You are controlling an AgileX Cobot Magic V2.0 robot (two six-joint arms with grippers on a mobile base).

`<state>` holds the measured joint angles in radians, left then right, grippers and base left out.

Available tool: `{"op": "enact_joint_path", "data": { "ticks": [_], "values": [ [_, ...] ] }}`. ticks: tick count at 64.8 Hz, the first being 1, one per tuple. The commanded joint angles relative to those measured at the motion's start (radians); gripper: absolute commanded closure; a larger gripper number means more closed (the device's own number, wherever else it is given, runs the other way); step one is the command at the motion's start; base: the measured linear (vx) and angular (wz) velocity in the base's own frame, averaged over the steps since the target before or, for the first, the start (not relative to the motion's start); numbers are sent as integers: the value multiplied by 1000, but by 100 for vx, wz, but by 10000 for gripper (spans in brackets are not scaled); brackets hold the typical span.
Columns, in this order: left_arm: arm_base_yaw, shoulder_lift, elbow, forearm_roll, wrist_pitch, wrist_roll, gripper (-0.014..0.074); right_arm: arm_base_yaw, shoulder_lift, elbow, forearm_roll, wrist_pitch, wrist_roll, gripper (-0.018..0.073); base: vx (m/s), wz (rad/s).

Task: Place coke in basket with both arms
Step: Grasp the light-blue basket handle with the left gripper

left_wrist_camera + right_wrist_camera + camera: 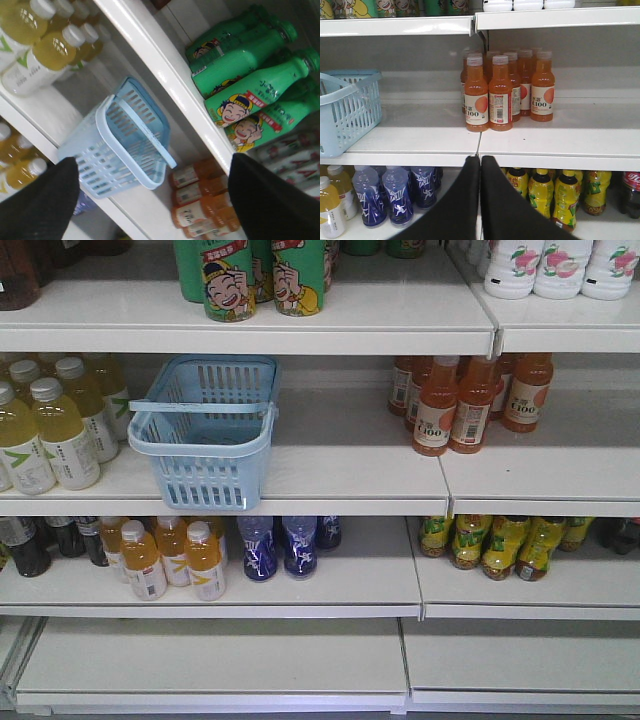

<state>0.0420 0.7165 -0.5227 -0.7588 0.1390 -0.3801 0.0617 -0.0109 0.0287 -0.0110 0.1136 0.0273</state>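
Note:
The light-blue basket (205, 480) stands empty on the middle shelf, its handle folded across the top. The coke is on the lower shelf, at the far right of the right wrist view. My left gripper (155, 200) is open, its black fingers (40, 200) spread wide with nothing between them; the basket (95, 160) lies ahead of it, apart from the fingers. My right gripper (480, 161) is shut and empty, level with the middle shelf's front edge, with the basket (350, 115) to its far left. Neither arm shows in the front view.
Orange juice bottles (455, 405) stand to the right of the basket and pale yellow bottles (55, 430) to its left. Green bottles (250, 275) fill the shelf above. Blue bottles (395, 195), yellow tea bottles (552, 192) and a dark cola bottle (631, 192) sit below.

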Motion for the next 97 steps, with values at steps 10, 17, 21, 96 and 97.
{"op": "enact_joint_path", "data": {
  "ticks": [10,17,21,96,97],
  "values": [
    [-1,192,-57,-396,11,34,11,1,-13,7,-5,-72,-3,569,0,0],
    [-1,315,-133,-474,118,164,23,1,-13,7,-5,-72,-3,569,0,0],
    [-1,380,-183,-528,168,265,40,1,-13,7,-5,-72,-3,569,0,0],
    [-97,1195,-863,-1030,363,616,132,1,-13,7,-5,-73,-3,569,0,0],
    [-97,1199,-868,-1030,363,616,132,1,-13,7,-5,-73,-3,569,0,0]
  ]
}}
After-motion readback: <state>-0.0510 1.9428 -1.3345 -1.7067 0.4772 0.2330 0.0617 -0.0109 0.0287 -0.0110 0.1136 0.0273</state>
